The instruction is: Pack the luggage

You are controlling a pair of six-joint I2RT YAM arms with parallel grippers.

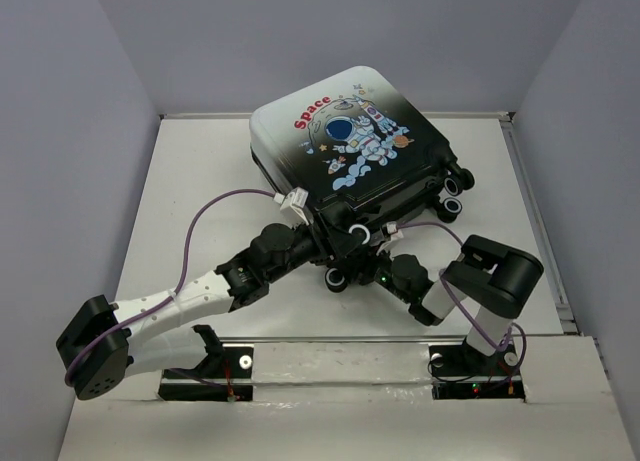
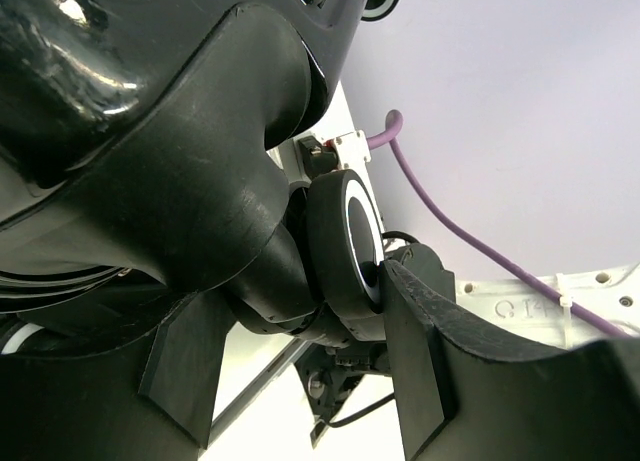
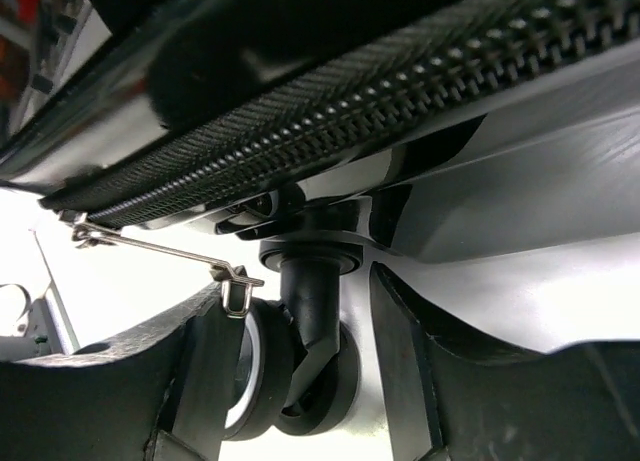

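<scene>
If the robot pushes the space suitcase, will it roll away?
Probably not far: the suitcase lies printed side up, so its small wheels may not carry it and it would mostly slide. Its shiny hard shell looks stiff, and likely slippery to grip.

The luggage (image 1: 350,146) lies at the back of the counter (image 1: 200,181). At its front edge sit the left end effector (image 1: 350,240) and the right end effector (image 1: 352,274), close together.

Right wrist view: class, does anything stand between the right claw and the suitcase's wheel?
Nothing visible does. The small black-and-white wheel of the black-to-white hard-shell suitcase sits right between the right claw's fingers.
</scene>
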